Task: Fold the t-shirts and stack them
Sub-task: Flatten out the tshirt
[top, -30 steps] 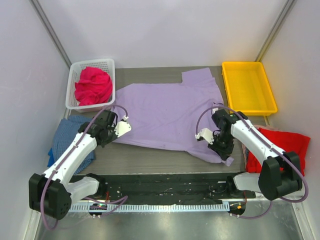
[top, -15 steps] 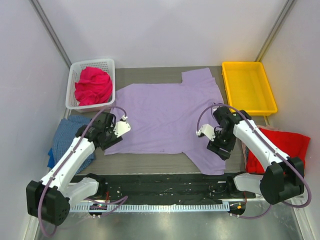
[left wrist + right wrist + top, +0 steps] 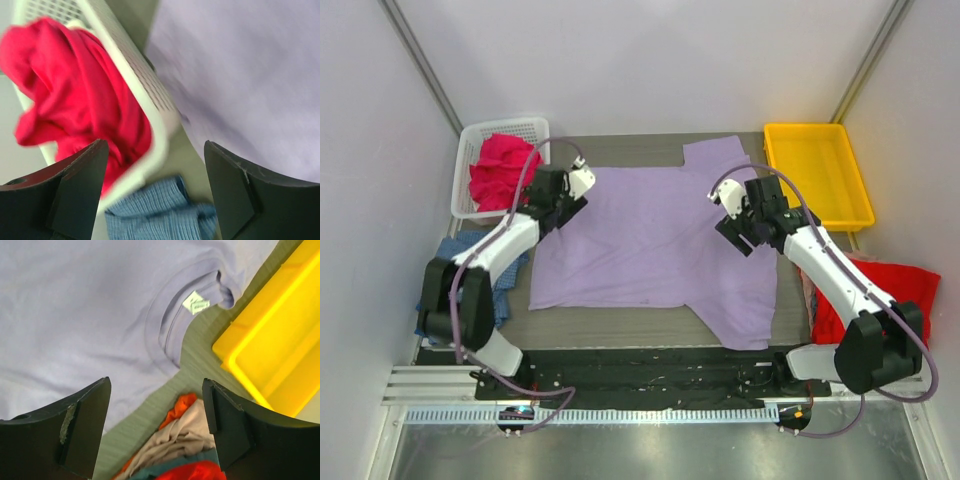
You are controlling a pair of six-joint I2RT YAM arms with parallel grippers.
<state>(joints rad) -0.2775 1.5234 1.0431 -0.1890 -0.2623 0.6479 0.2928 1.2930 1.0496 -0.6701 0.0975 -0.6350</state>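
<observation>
The lavender t-shirt (image 3: pixel 655 235) lies spread flat on the table, its collar (image 3: pixel 172 315) toward the right. My left gripper (image 3: pixel 568 198) hovers open at the shirt's far left corner beside the basket and holds nothing (image 3: pixel 155 150). My right gripper (image 3: pixel 732 215) hangs open and empty (image 3: pixel 155 385) over the shirt's right part near the collar. A magenta-pink t-shirt (image 3: pixel 505 170) (image 3: pixel 75 95) is bunched in the basket. The blue checked t-shirt (image 3: pixel 505 290) (image 3: pixel 160 210) lies at the left edge, and the red t-shirt (image 3: pixel 890 285) (image 3: pixel 200 472) at the right edge.
The white mesh basket (image 3: pixel 480 135) (image 3: pixel 145 85) stands at the far left. A yellow tray (image 3: pixel 820 175) (image 3: pixel 280 340) stands at the far right. Orange, beige and teal cloth (image 3: pixel 200 435) is piled beside the red t-shirt. Grey walls close in both sides.
Both grippers have opened and let go of the lavender t-shirt, which now lies flat. Both arms have swung away from the near edge toward the shirt's far part.
</observation>
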